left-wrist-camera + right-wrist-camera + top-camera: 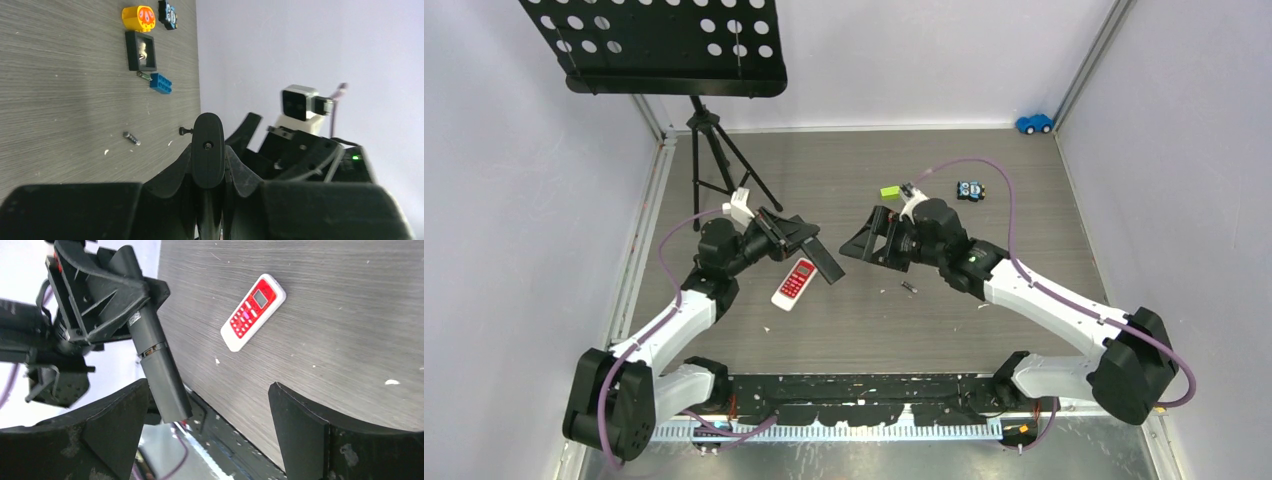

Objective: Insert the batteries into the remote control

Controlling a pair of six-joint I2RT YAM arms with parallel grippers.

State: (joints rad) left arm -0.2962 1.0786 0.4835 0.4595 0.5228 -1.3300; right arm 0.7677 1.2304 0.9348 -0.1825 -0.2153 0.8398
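My left gripper (796, 240) is shut on a long black remote control (822, 262) and holds it above the table. In the left wrist view the remote (208, 150) shows end-on between the shut fingers. A red and white remote (793, 282) lies on the table just below it and also shows in the right wrist view (253, 311). A dark grey-silver battery (909, 289) lies loose on the table, also seen in the left wrist view (132, 138). My right gripper (862, 246) is open and empty, facing the black remote (159, 367). No orange battery shows.
A stubby black knob (185, 131), a second slim cylinder (143, 75), a blue brick (160, 83), a black square frame (140, 50) and an orange toy (138, 18) lie on the table. A green brick (890, 191), a small toy robot (970, 189), a music stand tripod (709, 150) and a blue car (1034, 123) stand further back.
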